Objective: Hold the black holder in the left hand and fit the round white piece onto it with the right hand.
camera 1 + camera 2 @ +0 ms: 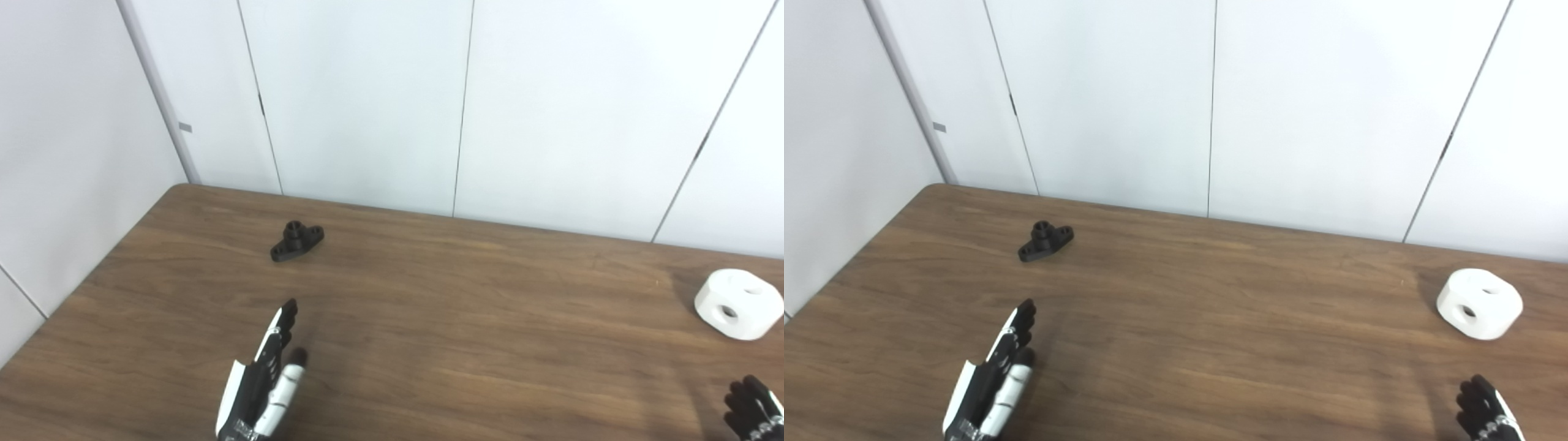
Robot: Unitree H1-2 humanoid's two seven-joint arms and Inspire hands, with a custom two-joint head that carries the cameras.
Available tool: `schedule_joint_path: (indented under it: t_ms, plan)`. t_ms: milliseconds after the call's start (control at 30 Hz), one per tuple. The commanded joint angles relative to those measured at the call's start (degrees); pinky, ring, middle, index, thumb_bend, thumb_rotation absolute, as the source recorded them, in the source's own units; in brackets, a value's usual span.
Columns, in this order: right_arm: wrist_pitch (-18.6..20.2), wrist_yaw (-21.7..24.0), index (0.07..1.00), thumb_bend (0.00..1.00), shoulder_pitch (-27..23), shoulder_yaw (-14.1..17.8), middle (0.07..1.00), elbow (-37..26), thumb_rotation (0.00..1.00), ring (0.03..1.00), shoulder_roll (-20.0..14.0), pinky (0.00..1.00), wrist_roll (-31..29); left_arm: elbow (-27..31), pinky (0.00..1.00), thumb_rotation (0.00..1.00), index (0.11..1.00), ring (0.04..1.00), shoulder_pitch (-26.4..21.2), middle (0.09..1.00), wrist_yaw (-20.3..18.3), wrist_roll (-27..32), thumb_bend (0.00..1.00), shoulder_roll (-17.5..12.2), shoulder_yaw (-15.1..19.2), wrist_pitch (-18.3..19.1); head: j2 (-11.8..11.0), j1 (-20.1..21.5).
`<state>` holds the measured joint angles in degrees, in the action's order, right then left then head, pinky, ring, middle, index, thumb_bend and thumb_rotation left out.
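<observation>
The opening reach is getting underway: the left hand point(263, 380), fingers extended and holding nothing, is pointing toward the holder point(297, 241) lying far left on the table point(459, 318). The right hand point(1488, 410), barely in view, is sitting near the white piece point(1479, 303); its grip I cannot tell. Next, each hand needs closing the gap and grasping.

The black holder point(297, 241), a flat flanged piece with a raised hub, is lying at ten o'clock on the counter point(429, 318). The round white piece point(738, 303), holed, is sitting at three o'clock.
</observation>
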<state>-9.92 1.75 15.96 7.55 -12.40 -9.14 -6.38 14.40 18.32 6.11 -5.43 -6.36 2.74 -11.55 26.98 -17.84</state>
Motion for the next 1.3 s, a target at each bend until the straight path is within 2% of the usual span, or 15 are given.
schedule_joint_path:
  t_ms: [0,133,233,367,500,567,633,733,867,933,1133,1267]
  plan:
    - [-0.8,-0.4,0.872,0.57,-0.2,0.3,0.882,2.0,0.92,0.888,0.4,0.88,0.8,0.8,1.0,0.55,0.963,0.977,-0.5,0.962,1.8,-2.9,0.63,2.3,0.9,1.0,0.1,0.0]
    - [-0.5,-0.6,0.853,0.6,-0.1,0.4,0.865,1.6,0.9,0.862,0.6,0.8,1.1,4.5,0.95,0.39,0.926,0.965,-3.4,0.951,2.0,-3.9,0.71,0.4,3.1,5.3,0.3,0.2]
    - [-0.6,-0.3,0.845,0.61,-0.2,0.4,0.863,1.4,0.88,0.853,0.7,0.77,0.4,6.8,0.94,0.33,0.914,0.964,-5.6,0.945,1.6,-3.3,0.74,-0.5,4.6,8.7,0.5,0.4]
    - [0.2,-0.4,0.844,0.63,-0.1,0.3,0.859,1.3,0.88,0.857,0.7,0.76,1.1,7.2,0.96,0.27,0.894,0.962,-8.6,0.938,1.1,-2.9,0.77,-2.0,6.6,11.0,0.5,1.0]
    - [0.7,-0.5,0.847,0.65,-0.1,0.2,0.868,1.2,0.87,0.868,0.9,0.77,1.4,6.5,0.94,0.26,0.861,0.938,-12.1,0.915,1.9,-7.6,0.77,-3.6,8.6,14.7,0.6,1.4]
    - [1.0,-0.4,0.872,0.67,-0.1,0.2,0.904,1.2,0.88,0.915,0.9,0.86,0.8,5.8,0.98,0.28,0.848,0.953,-13.6,0.913,1.9,-9.7,0.78,-4.6,9.3,16.2,0.6,1.4]
    - [0.8,-0.4,0.886,0.67,-0.1,0.1,0.919,1.3,0.88,0.933,1.0,0.9,0.9,5.5,0.99,0.29,0.842,0.963,-14.5,0.918,1.4,-11.2,0.78,-5.6,9.7,17.9,0.8,1.6]
    - [0.6,-0.8,0.894,0.65,-0.2,0.1,0.917,1.5,0.89,0.928,1.1,0.9,1.9,4.1,0.99,0.33,0.835,0.963,-16.3,0.923,0.9,-13.4,0.8,-7.6,10.0,20.0,0.8,1.8]
    - [0.2,-0.8,0.896,0.6,-0.3,0.0,0.911,1.9,0.9,0.92,1.2,0.89,2.1,2.1,0.95,0.33,0.821,0.939,-18.7,0.908,0.5,-17.2,0.8,-10.3,9.4,22.9,0.8,1.6]
    - [0.5,-0.7,0.896,0.61,-0.4,0.0,0.911,1.9,0.9,0.925,1.3,0.9,1.8,1.0,0.93,0.34,0.815,0.93,-19.7,0.904,0.2,-18.7,0.8,-11.6,9.1,24.4,0.8,1.6]
    - [-0.2,-0.8,0.899,0.6,-0.6,-0.3,0.913,2.3,0.89,0.927,1.5,0.9,2.2,-3.8,0.92,0.31,0.812,0.95,-22.5,0.916,-0.2,-20.8,0.79,-15.2,8.5,24.9,0.8,1.9]
    - [-0.9,-1.0,0.893,0.57,-0.7,-0.5,0.908,2.8,0.91,0.921,1.7,0.9,2.9,-7.6,0.92,0.32,0.802,0.96,-24.4,0.915,0.1,-22.1,0.82,-17.2,7.7,25.0,0.7,2.1]
